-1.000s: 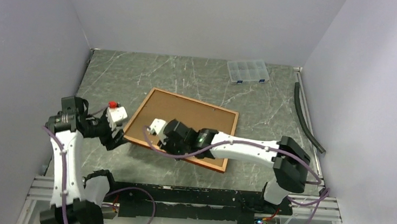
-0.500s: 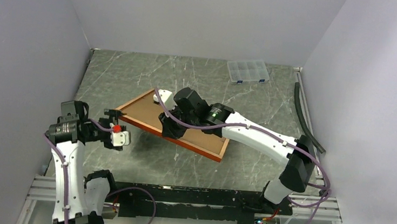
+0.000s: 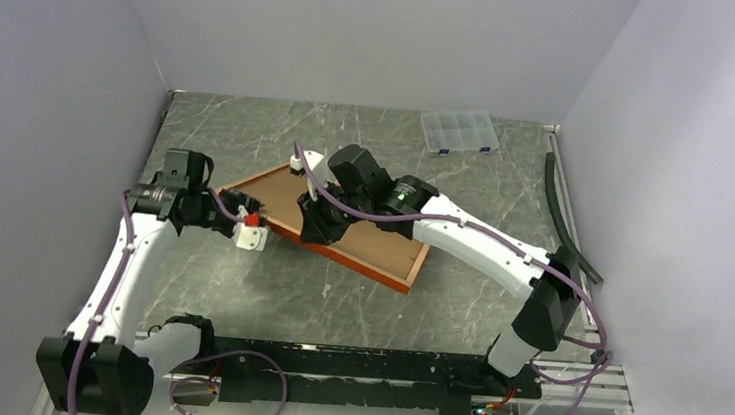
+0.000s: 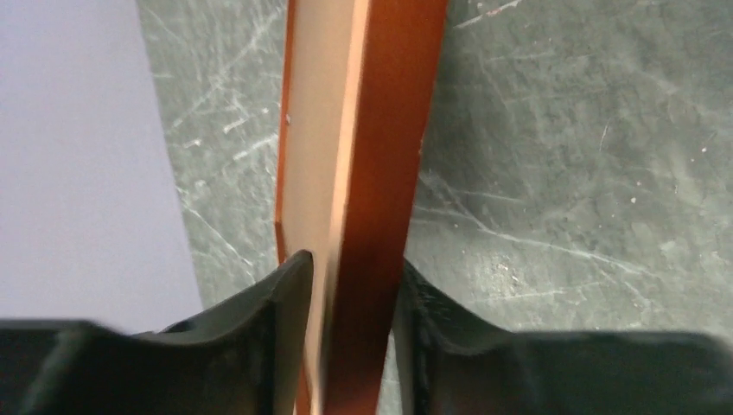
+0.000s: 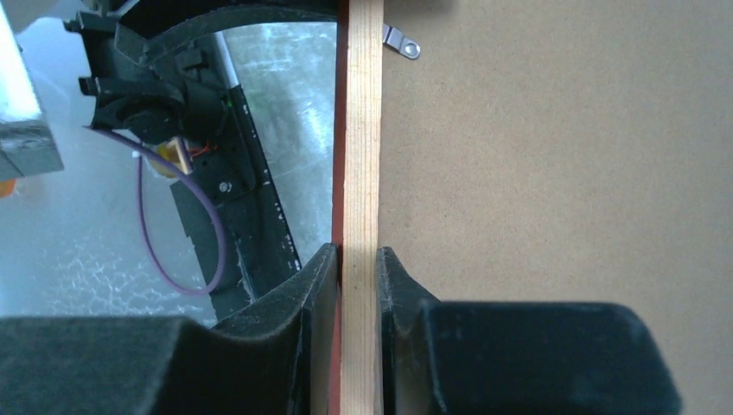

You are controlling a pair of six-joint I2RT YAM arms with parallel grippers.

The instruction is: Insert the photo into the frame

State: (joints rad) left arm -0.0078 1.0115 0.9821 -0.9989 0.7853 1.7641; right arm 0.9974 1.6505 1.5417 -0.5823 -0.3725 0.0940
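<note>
Well apart from the compartment box (image 3: pixel 459 132), on its near-left side, the frame (image 3: pixel 368 270) hangs tilted over the table (image 3: pixel 249 137), with the brown backing board (image 3: pixel 385 244) seated inside it. The left gripper (image 4: pixel 350 264) is closing on the frame's left edge with half-spread fingers. The right gripper (image 5: pixel 357 255) is clamped narrowly on its wooden rail.

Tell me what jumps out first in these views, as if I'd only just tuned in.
The frame, brown backing up, is held tilted above the middle of the table. Both arms are at it: the right gripper pinches a long rail, and the left gripper is closing on it near the frame's left end. A clear compartment box sits at the far right.
</note>
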